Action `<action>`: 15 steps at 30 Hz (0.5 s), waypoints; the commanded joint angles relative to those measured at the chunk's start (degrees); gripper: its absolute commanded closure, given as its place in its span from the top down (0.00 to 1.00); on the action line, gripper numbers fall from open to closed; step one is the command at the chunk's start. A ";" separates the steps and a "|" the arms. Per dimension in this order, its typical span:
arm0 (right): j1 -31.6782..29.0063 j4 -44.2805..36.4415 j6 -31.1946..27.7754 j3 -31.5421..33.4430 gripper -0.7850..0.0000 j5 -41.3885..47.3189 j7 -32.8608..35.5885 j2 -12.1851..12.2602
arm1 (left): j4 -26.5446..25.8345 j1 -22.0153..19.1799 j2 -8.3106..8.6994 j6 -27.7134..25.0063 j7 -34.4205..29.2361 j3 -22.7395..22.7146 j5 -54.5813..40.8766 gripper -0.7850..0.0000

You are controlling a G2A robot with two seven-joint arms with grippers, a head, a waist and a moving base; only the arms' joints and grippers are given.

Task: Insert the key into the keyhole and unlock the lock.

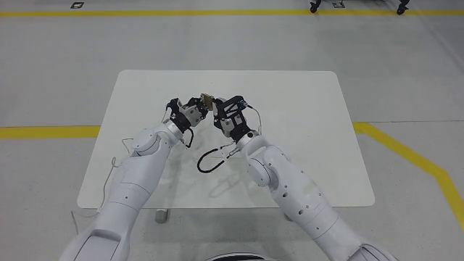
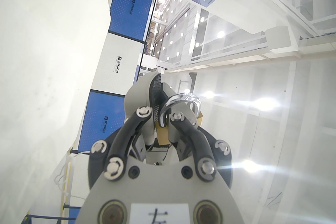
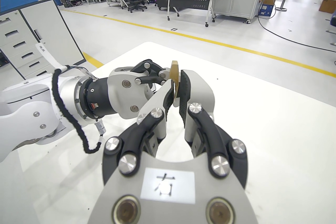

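Note:
Both arms meet above the middle of the white table [image 1: 304,94]. My left gripper [image 1: 190,110] is shut on a brass padlock [image 1: 207,101]. In the left wrist view the lock's silver shackle [image 2: 181,100] arches over the brass body [image 2: 163,131], between the left gripper [image 2: 164,114] pads. My right gripper [image 3: 176,88] faces it from the other side, shut on a thin metal key [image 3: 174,93] that points at the padlock [image 3: 174,72]. Whether the key tip sits inside the keyhole is hidden by the pads.
A black cable [image 1: 210,161] loops off the right arm above the table. A grey drawer cabinet [image 3: 26,33] stands on the floor beyond the left arm. Bare table surface [image 3: 262,117] lies all around the grippers.

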 commanded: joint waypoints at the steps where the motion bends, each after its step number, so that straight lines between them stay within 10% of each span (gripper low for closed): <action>1: -0.05 -0.04 -0.11 0.07 0.06 -0.04 0.01 -0.03 | 0.04 -0.03 -0.02 0.02 -0.01 -0.01 0.02 0.00; 15: 0.29 0.09 -0.40 -0.01 0.00 -0.72 0.98 -0.38 | -0.22 -0.02 -0.10 -0.54 0.01 -0.16 0.86 0.00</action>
